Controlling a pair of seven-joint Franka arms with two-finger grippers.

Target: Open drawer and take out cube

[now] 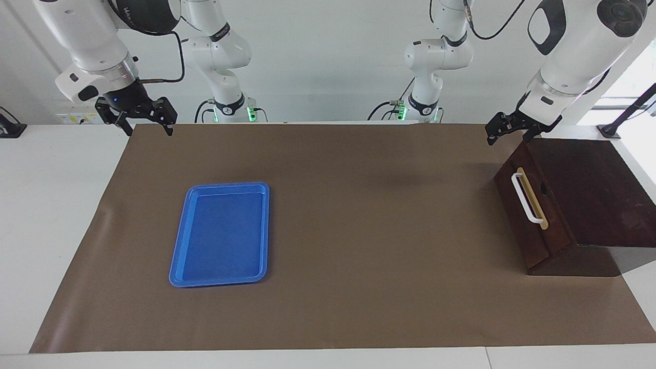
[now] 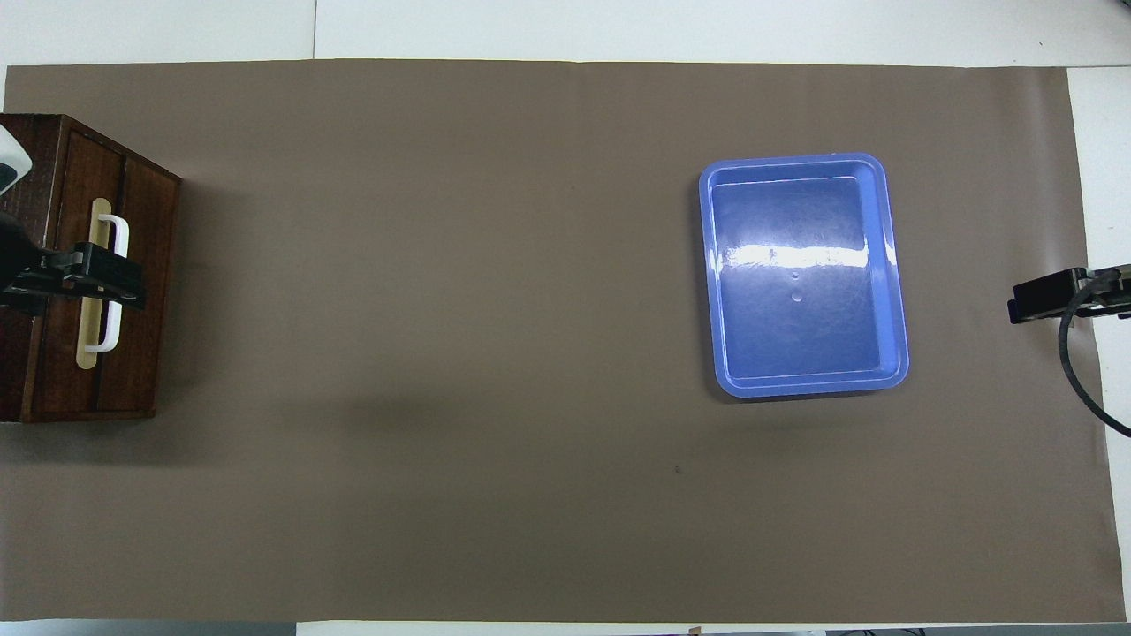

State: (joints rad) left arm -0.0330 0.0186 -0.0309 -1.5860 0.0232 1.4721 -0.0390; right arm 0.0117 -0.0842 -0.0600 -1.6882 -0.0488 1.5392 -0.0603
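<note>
Brown mat, one drawer [image 1: 533, 215] closed at left arm's end; cube unseen, presumably inside. Left gripper [image 1: 512, 134] raised over the box's top edge, right gripper [image 1: 146, 122] waiting over mat edge, both open, empty. Risk: fingers slip off the one white handle [image 1: 527, 198], box drags. One blue tray [image 1: 221, 234].

Wide bare stretch of brown mat [image 1: 359, 230] runs down the table's middle, open to any reach. Only two obstacles: flat blue tray [image 1: 221, 234] toward the right arm's end, low-rimmed, w/ bare mat on all sides; dark wooden box [image 1: 579, 205] at the left arm's end edge, its shut drawer [image 1: 533, 205] front & white handle [image 1: 527, 199] facing the open middle, nothing in front. Left gripper [image 1: 512, 132], jaws apart, hangs over the box's handle side; right gripper [image 1: 146, 122], also open, sits above the mat's edge, clear of the tray.
</note>
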